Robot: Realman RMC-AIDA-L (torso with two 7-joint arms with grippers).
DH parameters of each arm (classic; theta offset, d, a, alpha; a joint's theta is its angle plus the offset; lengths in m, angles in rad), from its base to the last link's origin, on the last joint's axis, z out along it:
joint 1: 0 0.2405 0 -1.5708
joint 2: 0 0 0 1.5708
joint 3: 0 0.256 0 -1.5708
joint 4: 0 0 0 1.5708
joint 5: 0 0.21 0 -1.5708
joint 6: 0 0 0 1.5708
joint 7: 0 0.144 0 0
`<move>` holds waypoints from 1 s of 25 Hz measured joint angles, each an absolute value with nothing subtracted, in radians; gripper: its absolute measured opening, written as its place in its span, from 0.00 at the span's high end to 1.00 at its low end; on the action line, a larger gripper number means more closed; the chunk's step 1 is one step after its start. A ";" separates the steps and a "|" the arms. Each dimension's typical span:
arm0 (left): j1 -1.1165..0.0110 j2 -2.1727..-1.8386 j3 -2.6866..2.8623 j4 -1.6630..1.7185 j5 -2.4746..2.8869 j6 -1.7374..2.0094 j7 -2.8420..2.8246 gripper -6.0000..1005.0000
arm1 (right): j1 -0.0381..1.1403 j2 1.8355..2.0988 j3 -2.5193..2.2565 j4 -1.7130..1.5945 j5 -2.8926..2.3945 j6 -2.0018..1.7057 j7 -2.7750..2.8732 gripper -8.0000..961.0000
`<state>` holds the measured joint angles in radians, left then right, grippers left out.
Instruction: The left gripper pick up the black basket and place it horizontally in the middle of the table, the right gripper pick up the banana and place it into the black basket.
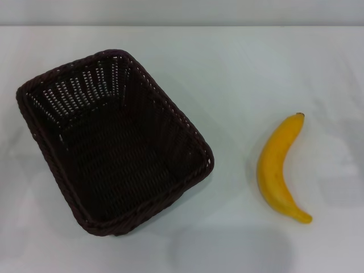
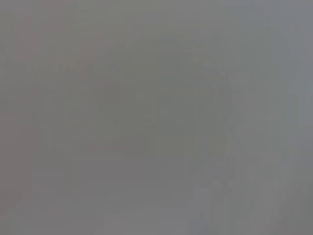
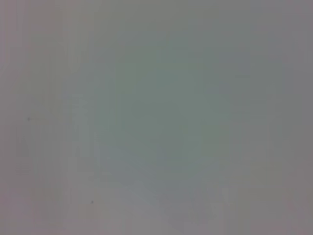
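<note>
The black basket (image 1: 114,142) stands on the white table (image 1: 239,74) at the left of the head view, turned at an angle, its long side running from far left to near right. It is empty. The yellow banana (image 1: 277,168) lies on the table to the right of the basket, apart from it, with its dark stem tip pointing to the far side. Neither gripper shows in the head view. Both wrist views show only a plain grey surface, with no fingers and no objects in them.
The table's far edge (image 1: 182,25) runs across the top of the head view. A faint shadow (image 1: 230,250) lies on the table near the front edge, between basket and banana.
</note>
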<state>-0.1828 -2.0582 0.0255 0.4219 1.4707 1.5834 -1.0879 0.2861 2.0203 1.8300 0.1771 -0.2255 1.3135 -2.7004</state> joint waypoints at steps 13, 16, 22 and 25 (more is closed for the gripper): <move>-0.180 -2.060 0.060 0.422 1.473 1.585 -1.091 0.35 | 0.285 2.019 1.830 0.174 -0.226 1.338 -2.691 0.17; -0.181 -2.052 0.076 0.440 1.480 1.583 -1.119 0.35 | 0.284 2.019 1.833 0.170 -0.226 1.344 -2.688 0.17; -0.179 -2.003 0.157 0.644 1.571 1.579 -1.417 0.34 | 0.284 2.017 1.835 0.170 -0.226 1.344 -2.687 0.17; -0.176 -1.956 0.179 0.758 1.628 1.581 -1.567 0.34 | 0.286 2.017 1.837 0.170 -0.226 1.341 -2.687 0.17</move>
<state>-0.1764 -1.9563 0.1792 0.7578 1.6275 1.5809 -1.5667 0.2855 2.0166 1.8372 0.1701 -0.2256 1.3412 -2.6875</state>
